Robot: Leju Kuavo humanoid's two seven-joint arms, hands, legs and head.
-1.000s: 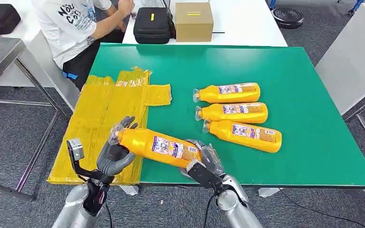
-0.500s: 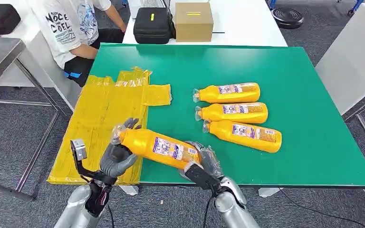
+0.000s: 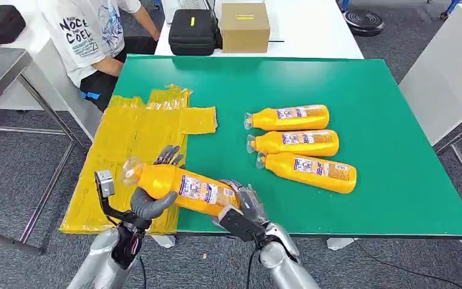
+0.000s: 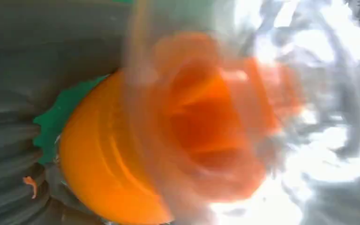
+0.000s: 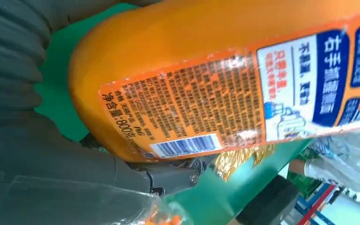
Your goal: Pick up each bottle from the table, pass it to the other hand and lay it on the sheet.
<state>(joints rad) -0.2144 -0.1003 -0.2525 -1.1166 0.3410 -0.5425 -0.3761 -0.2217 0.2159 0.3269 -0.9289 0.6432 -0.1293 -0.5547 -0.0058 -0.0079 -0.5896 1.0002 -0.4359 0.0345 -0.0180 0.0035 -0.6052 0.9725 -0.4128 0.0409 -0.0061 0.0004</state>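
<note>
Left hand [image 3: 149, 201] cups the neck end of the held bottle [image 3: 183, 186], thumb under and dark fingers standing open behind its far side, just above the near edge of the yellow sheet [image 3: 133, 144]. Moving rightward, the bottle slopes down, its base gripped by the right hand [image 3: 243, 208], fingers wrapped around it over the near edge of the green table [image 3: 397, 180]. This looks like the handover itself, both hands on the bottle. Next, the right hand would need to let go so the left can lay it on the sheet. Further right, three bottles [image 3: 295, 141] lie waiting on the table.
</note>
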